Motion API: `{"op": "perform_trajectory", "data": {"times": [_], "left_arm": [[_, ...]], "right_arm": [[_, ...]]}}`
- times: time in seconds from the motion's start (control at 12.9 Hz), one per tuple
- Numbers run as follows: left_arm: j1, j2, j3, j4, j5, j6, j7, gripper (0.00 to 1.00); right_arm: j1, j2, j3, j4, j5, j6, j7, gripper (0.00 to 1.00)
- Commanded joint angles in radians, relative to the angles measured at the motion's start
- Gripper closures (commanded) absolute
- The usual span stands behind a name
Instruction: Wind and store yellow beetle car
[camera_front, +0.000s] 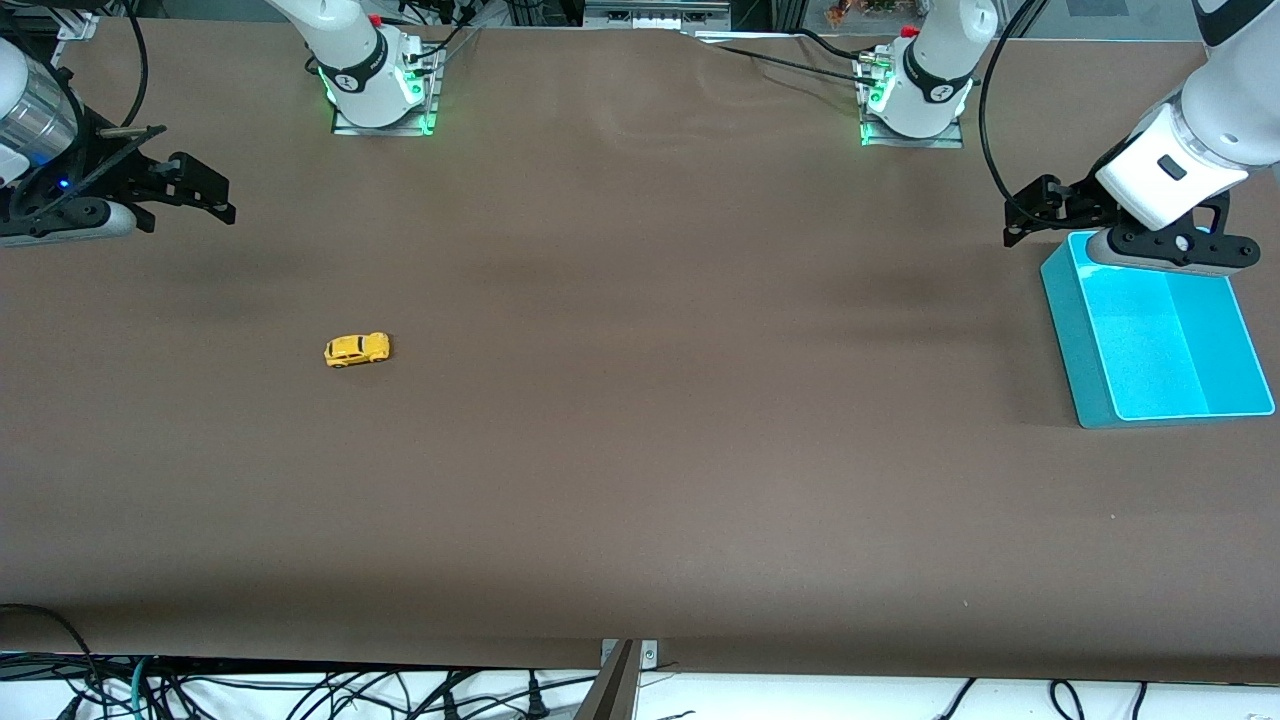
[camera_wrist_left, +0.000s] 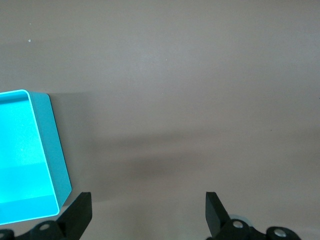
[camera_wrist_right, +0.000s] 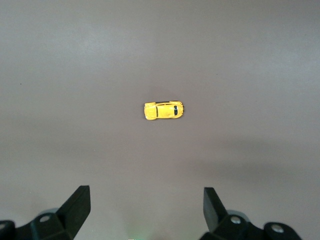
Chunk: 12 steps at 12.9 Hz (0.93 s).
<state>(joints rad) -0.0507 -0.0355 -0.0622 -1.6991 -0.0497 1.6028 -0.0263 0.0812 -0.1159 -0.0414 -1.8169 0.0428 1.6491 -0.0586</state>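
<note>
The yellow beetle car (camera_front: 357, 349) stands on its wheels on the brown table toward the right arm's end. It also shows in the right wrist view (camera_wrist_right: 163, 110), apart from the fingers. My right gripper (camera_front: 205, 190) is open and empty, up over the table at the right arm's end; its jaws stand wide apart in the right wrist view (camera_wrist_right: 145, 192). My left gripper (camera_front: 1025, 210) is open and empty, over the table beside a cyan bin (camera_front: 1070, 330); the left wrist view (camera_wrist_left: 147, 197) shows only bare table between its jaws.
The cyan bin (camera_wrist_left: 52, 145) is an open box with nothing in it, at the left arm's end of the table. The two arm bases (camera_front: 378, 90) (camera_front: 915, 95) stand along the table's edge farthest from the front camera. Cables hang below the nearest edge.
</note>
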Motion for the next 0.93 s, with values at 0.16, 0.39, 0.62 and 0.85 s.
{"op": "perform_trajectory", "data": {"times": [0.16,0.39,0.62,0.85], "left_arm": [[-0.001,0.005,-0.007,0.024,0.022,-0.023,0.005,0.0],[-0.001,0.005,-0.007,0.024,0.022,-0.023,0.005,0.0],[-0.001,0.005,-0.007,0.024,0.022,-0.024,0.005,0.0],[-0.001,0.005,-0.007,0.024,0.022,-0.024,0.005,0.0]], "right_arm": [[0.012,-0.01,-0.015,-0.012,-0.011,-0.018,-0.006,0.0],[0.011,-0.01,-0.017,-0.068,-0.011,-0.019,-0.152,0.0],[0.011,-0.002,-0.015,-0.186,-0.011,0.09,-0.211,0.0],[0.011,0.024,-0.012,-0.367,-0.012,0.341,-0.528,0.0]]}}
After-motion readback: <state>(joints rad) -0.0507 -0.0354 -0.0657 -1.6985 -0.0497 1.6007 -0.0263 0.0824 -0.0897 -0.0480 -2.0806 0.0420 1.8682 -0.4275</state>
